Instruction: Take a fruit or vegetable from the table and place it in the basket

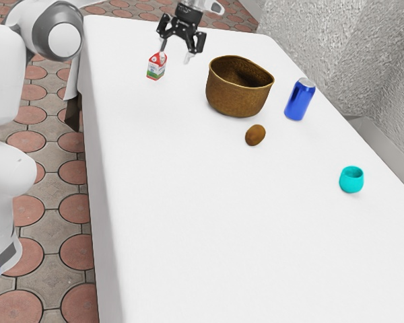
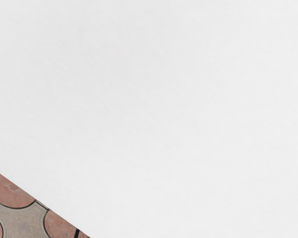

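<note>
The brown fruit (image 1: 255, 135) lies on the white counter (image 1: 188, 202), a little above and right of the middle of the exterior view. It is egg-shaped, its long axis slanting from lower left to upper right in that frame. The basket (image 1: 233, 103), brown and open-topped, stands just beyond it, toward the top of the frame, with a gap between them; its rim is wide and rounded.

To the right of the basket, a blue can (image 1: 297, 101) with a silver top stands on the counter; any print on it is too small to read. Farther down at the right sits a turquoise cup (image 1: 351, 180), well apart from the fruit and near the counter's slanting right edge. At the upper left, a small carton (image 1: 156, 67) shows red, white and green label patches; its lettering cannot be made out.

The jaws (image 1: 176, 52), at the top of the frame, are released and spread apart, close to the carton and well away from the fruit.

White counter top stretches from the fruit to the bottom of the frame, and its left edge runs down beside the tiled floor (image 1: 25, 254). In the wrist view, a straight edge divides the counter's white surface from reddish and grey tiles.
</note>
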`<state>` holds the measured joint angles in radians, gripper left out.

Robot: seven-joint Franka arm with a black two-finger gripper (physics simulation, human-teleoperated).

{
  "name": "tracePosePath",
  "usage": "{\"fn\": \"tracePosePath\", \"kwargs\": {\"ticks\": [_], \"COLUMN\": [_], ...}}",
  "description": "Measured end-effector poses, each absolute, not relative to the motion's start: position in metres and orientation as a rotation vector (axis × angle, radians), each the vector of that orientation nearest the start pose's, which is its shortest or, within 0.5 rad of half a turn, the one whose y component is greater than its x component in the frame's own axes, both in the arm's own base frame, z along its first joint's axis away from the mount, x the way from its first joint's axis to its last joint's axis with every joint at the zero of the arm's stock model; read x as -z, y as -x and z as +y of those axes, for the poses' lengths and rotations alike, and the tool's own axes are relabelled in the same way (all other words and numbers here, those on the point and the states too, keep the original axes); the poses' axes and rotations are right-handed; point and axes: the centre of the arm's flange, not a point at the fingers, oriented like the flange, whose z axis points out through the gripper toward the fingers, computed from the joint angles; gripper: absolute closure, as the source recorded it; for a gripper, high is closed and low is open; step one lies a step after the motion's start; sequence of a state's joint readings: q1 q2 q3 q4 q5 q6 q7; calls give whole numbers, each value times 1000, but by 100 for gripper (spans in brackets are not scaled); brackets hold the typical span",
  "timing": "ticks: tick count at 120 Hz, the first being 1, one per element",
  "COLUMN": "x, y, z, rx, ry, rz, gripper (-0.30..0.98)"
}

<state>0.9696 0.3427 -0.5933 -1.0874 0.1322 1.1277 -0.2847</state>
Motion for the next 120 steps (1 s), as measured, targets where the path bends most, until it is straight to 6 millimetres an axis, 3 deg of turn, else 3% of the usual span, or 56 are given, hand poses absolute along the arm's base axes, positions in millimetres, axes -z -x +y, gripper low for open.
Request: {"fn": "tracePosePath", "kwargs": {"ticks": [28, 34, 36, 42, 50, 56, 61, 70, 85, 100, 120], "x": [-641, -649, -661, -692, -716, -697, -665, -610, -550, -520, -494], "y": [-522, -523, -521, -519, -539, -574, -609, -658, -701, -720, -730], "z": [309, 305, 303, 285, 227, 176, 143, 117, 126, 141, 164], "rx": [-234, -193, -151, -29, 88, 102, 104, 142, 242, 331, 395], "ry": [2948, 2936, 2929, 2919, 2961, 3016, 3044, 3045, 3028, 2981, 2899], "rz": [-1246, -1265, -1272, -1265, -1145, -1020, -929, -884, -977, -1089, -1192], "gripper": [0, 0, 0, 0, 0, 0, 0, 0, 0, 0, 0]}}
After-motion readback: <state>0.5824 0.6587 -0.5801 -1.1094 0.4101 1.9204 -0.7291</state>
